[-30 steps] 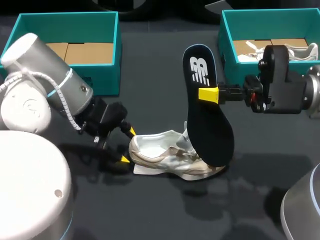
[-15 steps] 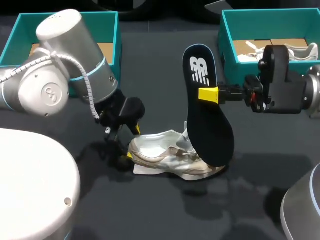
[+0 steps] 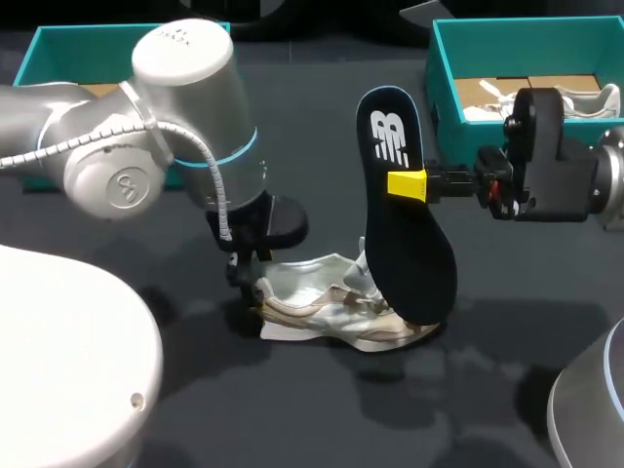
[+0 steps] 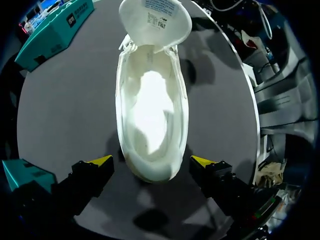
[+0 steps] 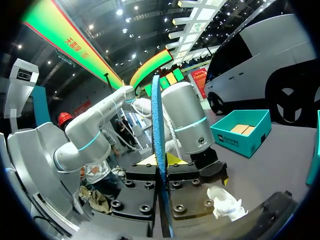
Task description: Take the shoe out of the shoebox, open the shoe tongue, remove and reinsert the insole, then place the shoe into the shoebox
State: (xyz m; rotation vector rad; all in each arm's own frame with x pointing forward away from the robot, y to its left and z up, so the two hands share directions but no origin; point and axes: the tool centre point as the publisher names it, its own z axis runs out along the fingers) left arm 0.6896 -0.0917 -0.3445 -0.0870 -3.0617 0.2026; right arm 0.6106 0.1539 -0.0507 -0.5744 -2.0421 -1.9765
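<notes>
Now we've got the white-and-beige mesh sneaker [image 3: 331, 307] lying on its sole on the dark grey table [image 3: 322, 419], out in the open between the two boxes. The teal cardboard shoebox [image 3: 58, 31] sits well behind our left arm, and a second teal box [image 3: 436, 88] is off at the right.

Our left gripper [image 4: 152, 161] is down at the heel with its yellow fingers [image 4: 100, 161] spread wide, one on each side of the heel cup. As far as the wrist view shows, neither finger touches it. Over on the right, our right gripper [image 3: 408, 184] is pinching the dark navy foam insole [image 3: 405, 224] edge-on. It holds the insole upright, with the lower end hanging in the air well above the sneaker.

We read this as the re-insertion step, with the heel about to be steadied.

Here's the worry. The sneaker is light and unheld, so any downward push on the insole could skid or tip it. A lopsided close at the heel might spin it instead. The insole is floppy, too. Pinched that high, its lower end could buckle, snag on the tongue or laces, or land beside the opening rather than inside it.
</notes>
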